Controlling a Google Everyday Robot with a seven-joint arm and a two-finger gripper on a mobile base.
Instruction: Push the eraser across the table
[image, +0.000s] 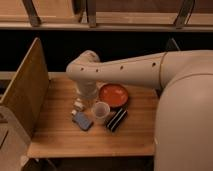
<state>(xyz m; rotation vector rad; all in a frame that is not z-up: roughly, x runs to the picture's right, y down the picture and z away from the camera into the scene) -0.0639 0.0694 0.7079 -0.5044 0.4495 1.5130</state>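
The eraser (116, 119), a black oblong block with thin pale stripes, lies at a slant on the light wooden table (60, 135), just right of a small clear cup (101, 111). My white arm reaches in from the right and bends down near the table's back middle. The gripper (86, 98) hangs below the arm's wrist, left of the cup and apart from the eraser, over a pale beige small block (79, 105).
A red-orange plate (113, 94) sits behind the cup and eraser. A flat blue-grey rectangular object (82, 120) lies left of the cup. An upright wooden side panel (25, 90) bounds the table's left. My bulky white body (185, 125) covers the right side.
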